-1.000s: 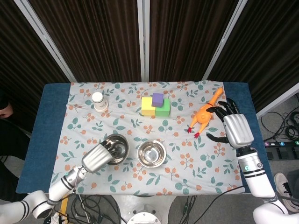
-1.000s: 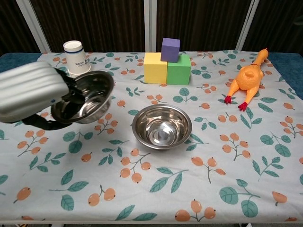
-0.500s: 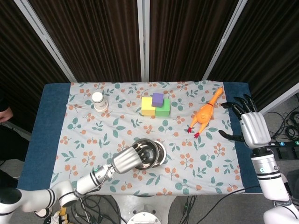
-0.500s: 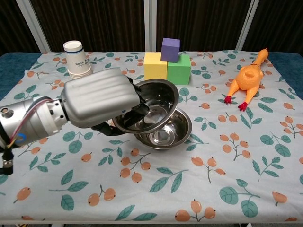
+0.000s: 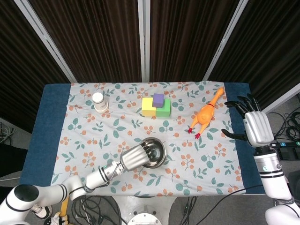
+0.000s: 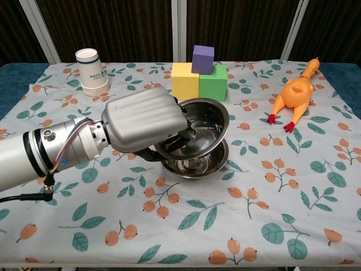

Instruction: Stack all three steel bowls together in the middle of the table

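Steel bowl (image 6: pixel 206 121) in left robot hand (image 6: pixel 146 121), over second bowl (image 6: pixel 197 164)

Shiny steel bowls (image 6: pixel 203 127), an orange rubber chicken (image 6: pixel 294 93), and a white floral tablecloth (image 6: pixel 271 209) with orange berries.

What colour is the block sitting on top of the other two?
Purple block; clearest in the chest view.

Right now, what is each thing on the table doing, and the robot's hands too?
Upper steel bowl: held by left hand, tilted, over lower bowl.
Lower steel bowl: upright on the cloth.
Left hand: grips upper bowl's rim.
Right hand: holds nothing, fingers spread.
Paper cups: stacked upside down.
Purple block: on the yellow block and green block.
Rubber chicken: lying down.
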Controlling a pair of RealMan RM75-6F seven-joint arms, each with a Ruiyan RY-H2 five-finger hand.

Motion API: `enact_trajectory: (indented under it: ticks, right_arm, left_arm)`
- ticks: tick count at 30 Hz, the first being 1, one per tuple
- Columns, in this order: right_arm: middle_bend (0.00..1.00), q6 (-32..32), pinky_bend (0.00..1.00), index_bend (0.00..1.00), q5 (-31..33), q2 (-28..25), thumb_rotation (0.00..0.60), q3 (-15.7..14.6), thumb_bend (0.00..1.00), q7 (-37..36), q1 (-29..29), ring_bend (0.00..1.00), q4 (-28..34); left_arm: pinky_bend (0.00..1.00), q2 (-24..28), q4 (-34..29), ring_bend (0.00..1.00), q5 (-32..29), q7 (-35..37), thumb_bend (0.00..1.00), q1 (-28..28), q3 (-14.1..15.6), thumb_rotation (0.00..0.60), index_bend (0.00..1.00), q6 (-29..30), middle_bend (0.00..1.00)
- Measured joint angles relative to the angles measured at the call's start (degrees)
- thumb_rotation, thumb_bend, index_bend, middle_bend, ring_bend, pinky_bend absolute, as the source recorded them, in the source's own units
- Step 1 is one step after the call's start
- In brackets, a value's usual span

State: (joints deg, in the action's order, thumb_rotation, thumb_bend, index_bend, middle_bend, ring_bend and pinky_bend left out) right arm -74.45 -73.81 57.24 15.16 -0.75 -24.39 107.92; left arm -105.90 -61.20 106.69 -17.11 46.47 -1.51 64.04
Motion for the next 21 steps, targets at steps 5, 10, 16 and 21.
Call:
enact_trajectory:
  ticks: [5, 10, 16, 21]
  right_arm:
    - [0.32, 0.4, 0.02, 0.25, 0.4, 0.1, 0.6, 0.1, 0.04, -0.1, 0.1, 0.13, -0.3]
    - [0.32, 0.5, 0.02, 0.25, 0.6, -0.1, 0.6, 0.3, 0.04, -0.2, 0.2, 0.13, -0.1]
    - [0.32, 0.5, 0.02, 0.25, 0.5, -0.4, 0.6, 0.4, 0.04, 0.2, 0.3, 0.13, 0.6]
    - [0.32, 0.0, 0.02, 0.25, -0.1, -1.2, 0.6, 0.4, 0.04, 1.6, 0.5, 0.13, 2.1]
  left_arm:
    - [0.55, -1.4, 2.7, 0.51, 0.3, 1.9, 0.31, 0.1, 1.4, 0.6, 0.62, 1.5, 0.65]
    - [0.49, -1.0, 3.8, 0.38, 0.9, 3.3, 0.23, 1.6, 2.7, 0.6, 0.33, 0.7, 0.49]
    - [0.47, 0.5, 3.2, 0.36, 0.3, 4.1, 0.21, 2.2, 2.3, 0.6, 0.32, 1.7, 0.45]
    - [0.47, 4.1, -1.2, 0.36, -1.5, 3.5, 0.21, 1.2, 1.7, 0.6, 0.32, 2.6, 0.44]
